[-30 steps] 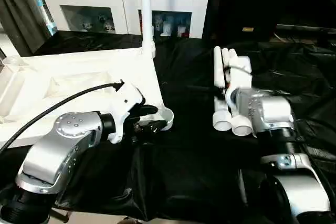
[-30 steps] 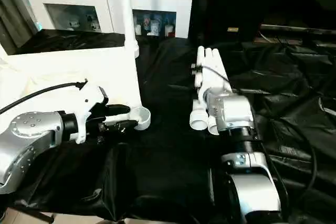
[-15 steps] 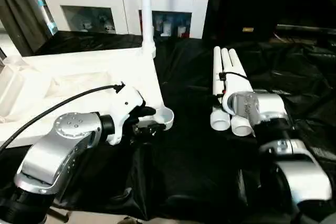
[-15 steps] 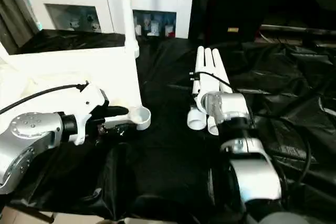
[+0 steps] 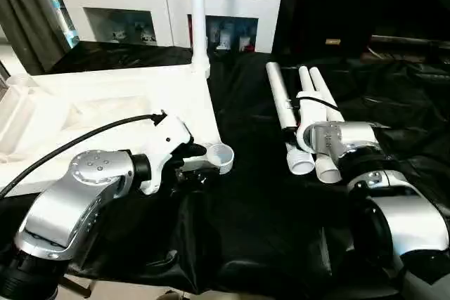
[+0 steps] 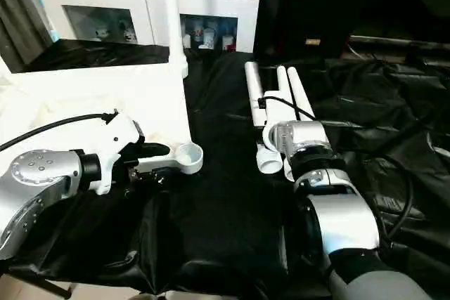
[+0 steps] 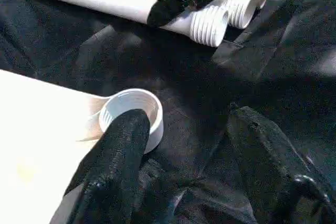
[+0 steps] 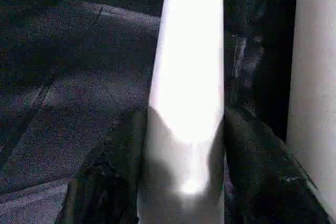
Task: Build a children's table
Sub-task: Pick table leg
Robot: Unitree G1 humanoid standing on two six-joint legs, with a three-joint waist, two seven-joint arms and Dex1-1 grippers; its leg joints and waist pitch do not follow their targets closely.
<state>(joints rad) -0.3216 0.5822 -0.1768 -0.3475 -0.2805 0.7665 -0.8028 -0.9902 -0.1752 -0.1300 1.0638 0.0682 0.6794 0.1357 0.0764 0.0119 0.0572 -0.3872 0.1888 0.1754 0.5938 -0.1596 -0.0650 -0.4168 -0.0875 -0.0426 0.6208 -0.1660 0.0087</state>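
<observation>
The white table top (image 5: 105,103) lies upside down on the black cloth, with one leg (image 5: 197,19) standing upright in its far corner. My left gripper (image 7: 189,124) is open at the near corner socket (image 5: 219,154): one finger (image 7: 123,140) rests against the socket's rim and the other hangs over the cloth. Three loose legs lie to the right. My right gripper (image 8: 186,124) is shut on the left leg (image 5: 280,100), whose far end is splayed away from the other two legs (image 5: 320,93). Their threaded ends (image 7: 210,24) point toward me.
A white cabinet with glass doors (image 5: 169,5) stands behind the work table. Crumpled black cloth (image 5: 253,230) covers the table down to its front edge. A black cable (image 5: 84,138) runs along my left forearm.
My right gripper has swung the left leg's far end leftward, away from the other two legs. The left gripper has stayed by the corner socket.
</observation>
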